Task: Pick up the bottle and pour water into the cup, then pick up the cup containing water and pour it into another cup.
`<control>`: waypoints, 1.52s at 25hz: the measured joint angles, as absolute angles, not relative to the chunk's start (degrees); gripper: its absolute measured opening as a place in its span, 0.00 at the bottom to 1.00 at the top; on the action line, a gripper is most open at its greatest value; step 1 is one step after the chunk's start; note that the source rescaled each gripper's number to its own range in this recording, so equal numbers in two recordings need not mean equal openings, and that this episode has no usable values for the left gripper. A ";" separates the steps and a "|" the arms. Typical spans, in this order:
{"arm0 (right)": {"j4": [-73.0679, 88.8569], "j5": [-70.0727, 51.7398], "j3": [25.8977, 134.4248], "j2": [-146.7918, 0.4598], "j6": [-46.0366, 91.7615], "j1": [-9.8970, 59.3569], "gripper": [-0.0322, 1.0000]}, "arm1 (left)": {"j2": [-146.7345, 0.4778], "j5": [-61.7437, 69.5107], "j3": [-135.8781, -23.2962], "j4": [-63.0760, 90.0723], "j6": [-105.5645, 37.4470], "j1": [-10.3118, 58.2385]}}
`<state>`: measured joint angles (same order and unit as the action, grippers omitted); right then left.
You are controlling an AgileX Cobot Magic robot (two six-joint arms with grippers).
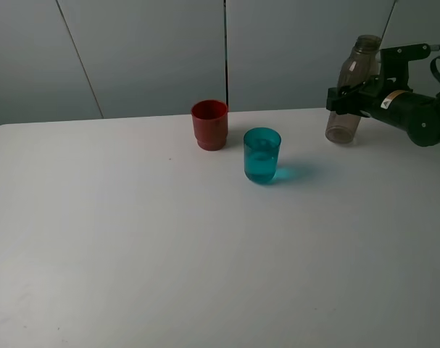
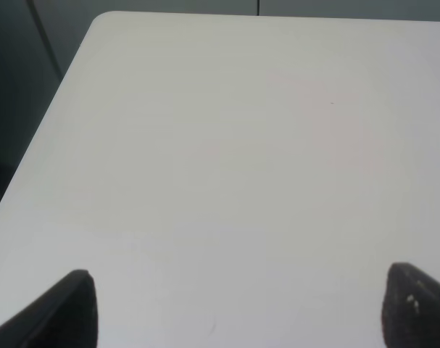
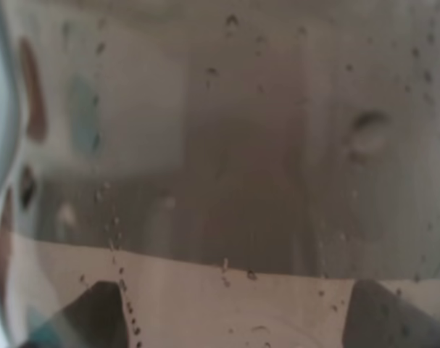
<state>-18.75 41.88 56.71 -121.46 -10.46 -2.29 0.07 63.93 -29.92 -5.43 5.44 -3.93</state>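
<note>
bottle (image 1: 359,69), smoky translucent, capless, droplets inside

We'd call this a robotics lab test bench: plain white table (image 1: 133,254) fills the lower frame, flat grey wall panels (image 1: 147,51) with dark seams run across the top, black robot arm (image 1: 415,116) sits at upper right
</note>
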 joint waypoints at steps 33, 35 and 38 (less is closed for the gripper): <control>-25.37 30.60 56.51 -116.61 -19.23 -2.29 0.99 | 0.07 63.93 -29.92 -5.43 5.44 -3.93; -27.70 28.41 56.01 -114.62 -21.12 -2.29 0.99 | 0.07 63.93 -29.92 -5.43 5.44 -3.93; -29.44 26.89 54.38 -111.79 -23.59 -2.29 0.99 | 0.07 63.93 -29.92 -5.43 5.44 -3.93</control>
<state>-29.44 26.89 54.38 -111.79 -23.59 -2.29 0.07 63.93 -29.92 -5.43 5.44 -3.93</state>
